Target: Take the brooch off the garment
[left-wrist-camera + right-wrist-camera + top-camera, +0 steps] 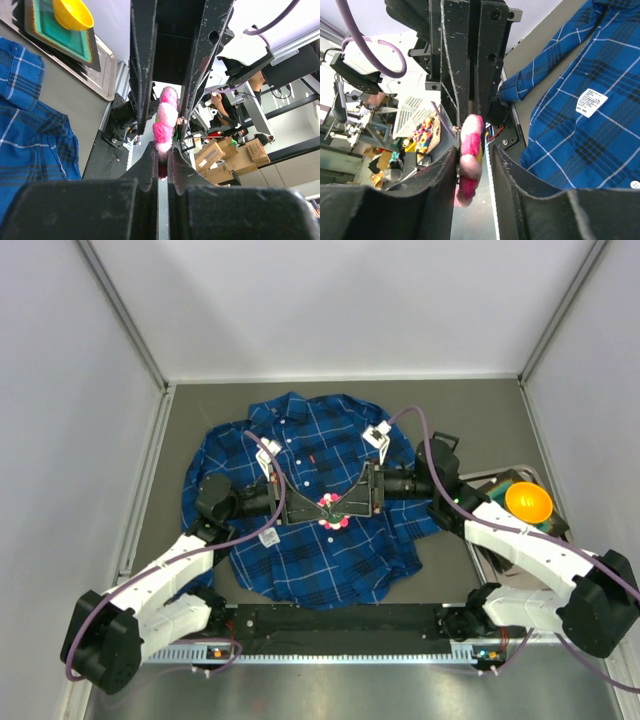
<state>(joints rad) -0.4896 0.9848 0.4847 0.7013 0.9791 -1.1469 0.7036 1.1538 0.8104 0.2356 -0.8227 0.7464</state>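
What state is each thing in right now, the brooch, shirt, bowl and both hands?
left hand: shut on brooch
right hand: open, fingers flanking brooch
brooch: gripped by left hand, between right hand's fingers
garment: spread flat, front up
bowl: upright, looks empty

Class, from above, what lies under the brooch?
The blue plaid garment shows around the brooch. It, the left gripper and right gripper hide the cloth directly below, so attachment is unclear.
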